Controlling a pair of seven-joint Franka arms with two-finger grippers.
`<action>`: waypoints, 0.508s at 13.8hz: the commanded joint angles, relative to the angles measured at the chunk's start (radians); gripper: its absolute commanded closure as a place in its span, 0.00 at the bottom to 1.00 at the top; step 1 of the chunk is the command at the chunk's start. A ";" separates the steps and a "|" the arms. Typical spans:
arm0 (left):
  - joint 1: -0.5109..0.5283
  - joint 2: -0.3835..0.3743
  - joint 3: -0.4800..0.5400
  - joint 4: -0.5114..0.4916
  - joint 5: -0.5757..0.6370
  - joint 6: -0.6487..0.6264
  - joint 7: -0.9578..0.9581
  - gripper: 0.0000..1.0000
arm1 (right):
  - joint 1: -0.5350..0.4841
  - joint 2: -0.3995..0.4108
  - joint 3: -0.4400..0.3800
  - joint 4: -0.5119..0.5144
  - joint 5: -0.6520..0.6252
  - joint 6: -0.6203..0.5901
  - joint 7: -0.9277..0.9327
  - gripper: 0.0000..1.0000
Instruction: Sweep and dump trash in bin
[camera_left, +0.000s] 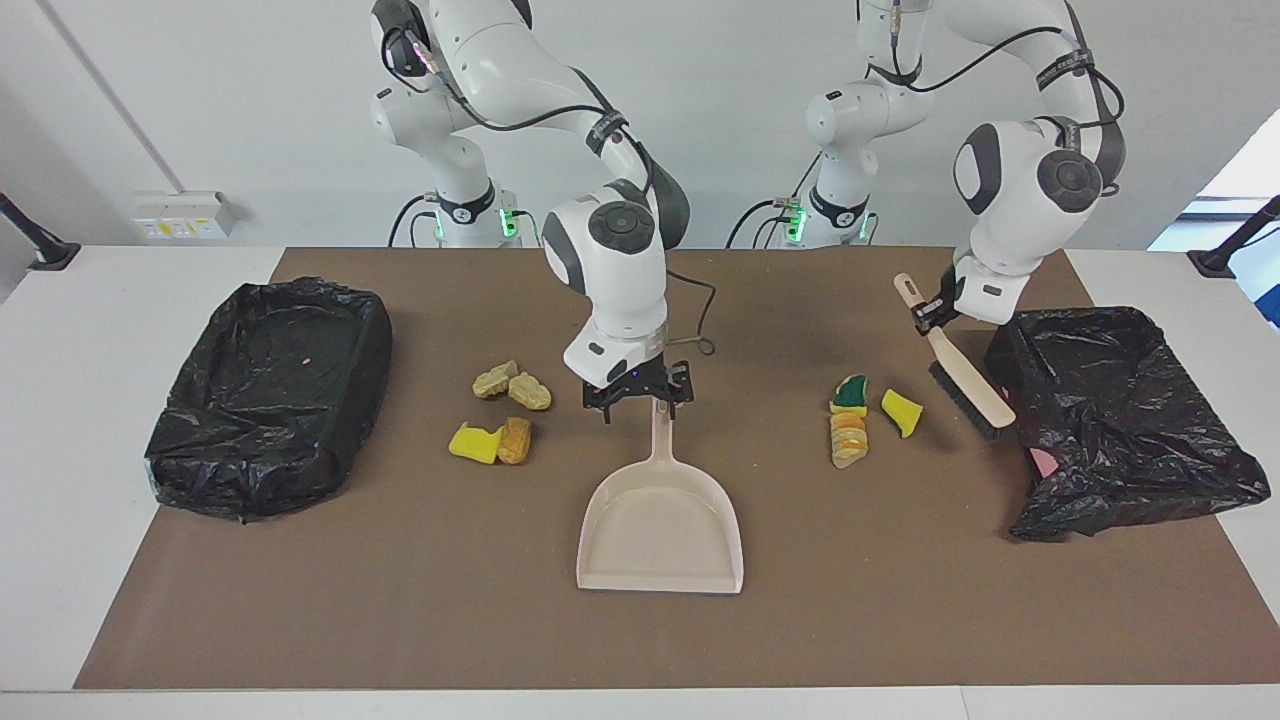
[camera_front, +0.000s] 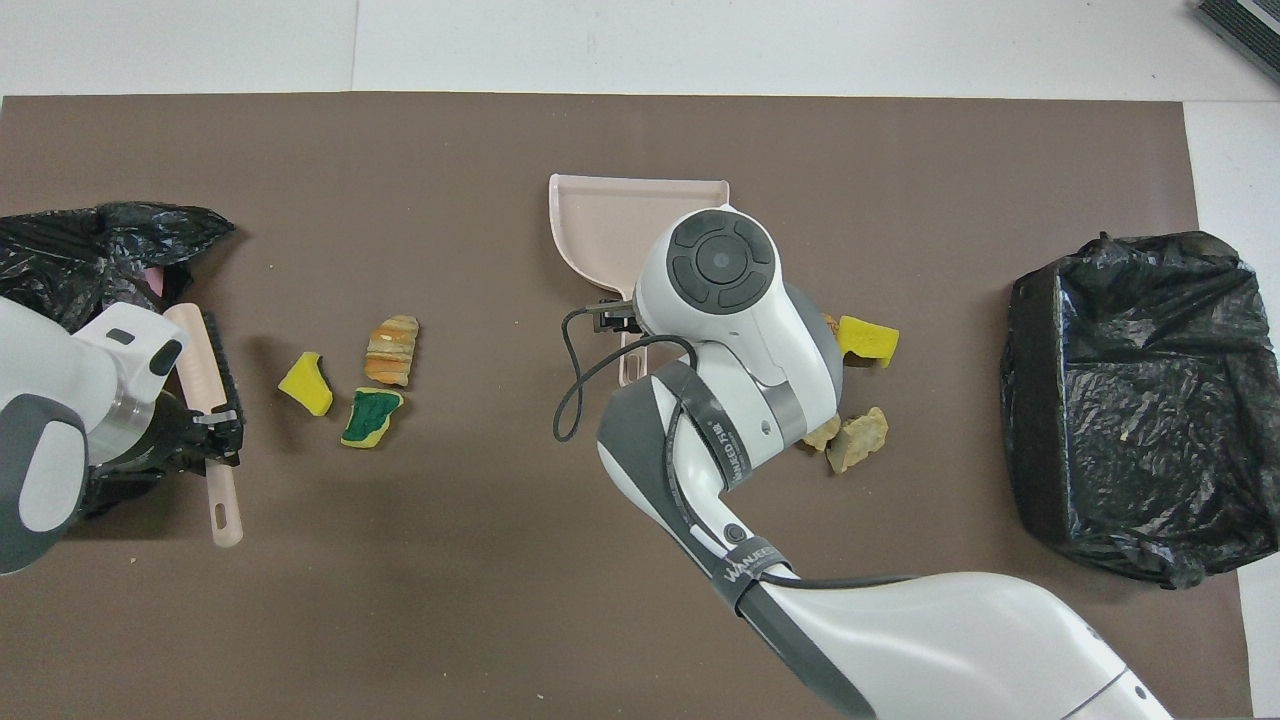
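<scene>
trash (camera_left: 500, 442) half-hidden overhead (camera_front: 855, 440)

A white table (camera_left: 90, 420) is carrying a brown mat (camera_left: 420, 620), on which a beige dustpan (camera_left: 660, 530) is lying mid-mat between two clusters of foam trash chunks (camera_left: 500, 415) (camera_left: 862, 420), with black-lined bins (camera_left: 265, 395) (camera_left: 1120, 420) sitting at each end.
</scene>
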 joint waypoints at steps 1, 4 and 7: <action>0.021 -0.007 -0.014 -0.036 0.010 0.042 0.052 1.00 | 0.021 0.009 -0.004 0.012 -0.003 0.013 0.022 0.00; -0.012 -0.005 -0.017 -0.073 0.010 0.058 0.056 1.00 | 0.025 0.019 -0.004 0.001 -0.005 0.030 0.028 0.00; -0.049 0.013 -0.019 -0.076 0.000 0.072 0.110 1.00 | 0.025 0.020 -0.004 -0.011 0.001 0.044 0.031 0.00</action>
